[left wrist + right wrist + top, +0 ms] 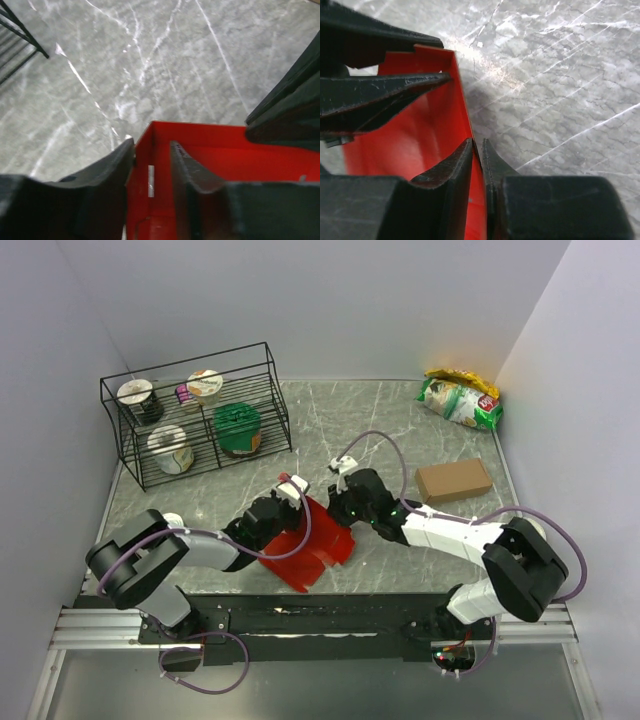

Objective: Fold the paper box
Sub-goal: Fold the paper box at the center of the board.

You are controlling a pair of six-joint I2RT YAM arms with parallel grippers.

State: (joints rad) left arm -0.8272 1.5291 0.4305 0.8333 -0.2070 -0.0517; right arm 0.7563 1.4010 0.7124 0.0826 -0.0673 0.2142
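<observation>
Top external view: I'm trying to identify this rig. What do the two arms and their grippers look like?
The left arm and right arm have pale white-grey links between bulky black joint housings, each trailed by a looping purple cable. The left gripper and right gripper each have two dark, tapered, scuffed fingers.

Black wire rack [195,415] sits at the far left corner of the grey marbled table [340,420], holding lidded cups [205,386] and a green-lidded tub [238,428]. Snack bags [460,400] in the far right corner. Brown cardboard box [453,480] flat near the right edge.
</observation>
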